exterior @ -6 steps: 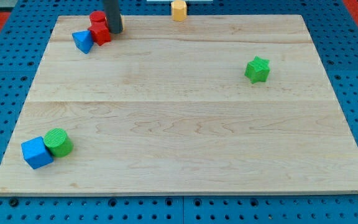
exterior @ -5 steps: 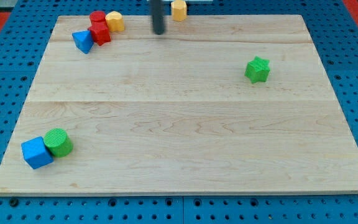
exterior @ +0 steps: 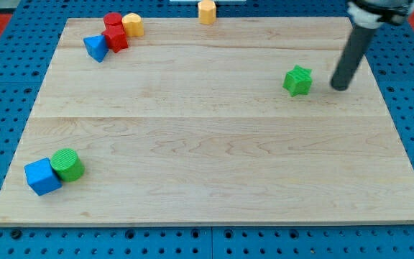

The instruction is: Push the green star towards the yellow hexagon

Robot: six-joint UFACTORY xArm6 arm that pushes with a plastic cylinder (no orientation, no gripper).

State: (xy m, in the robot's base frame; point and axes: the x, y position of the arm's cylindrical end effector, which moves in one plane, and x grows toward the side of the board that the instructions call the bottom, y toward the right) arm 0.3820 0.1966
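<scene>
The green star (exterior: pixel 297 80) lies on the wooden board (exterior: pixel 207 144) at the right, upper part. The yellow hexagon (exterior: pixel 206 11) sits at the board's top edge, well left of the star's column. My tip (exterior: pixel 341 87) rests on the board just to the right of the green star, a short gap apart from it. The rod leans up toward the view's top right corner.
At the top left a second, rounded yellow block (exterior: pixel 133 24) touches two red blocks (exterior: pixel 115 32), with a blue triangle (exterior: pixel 95 47) beside them. A blue cube (exterior: pixel 42 176) and a green cylinder (exterior: pixel 67 164) sit together at the bottom left.
My tip has swept from the top left cluster across the top of the board to the right side of the green star. The blocks have not moved.
</scene>
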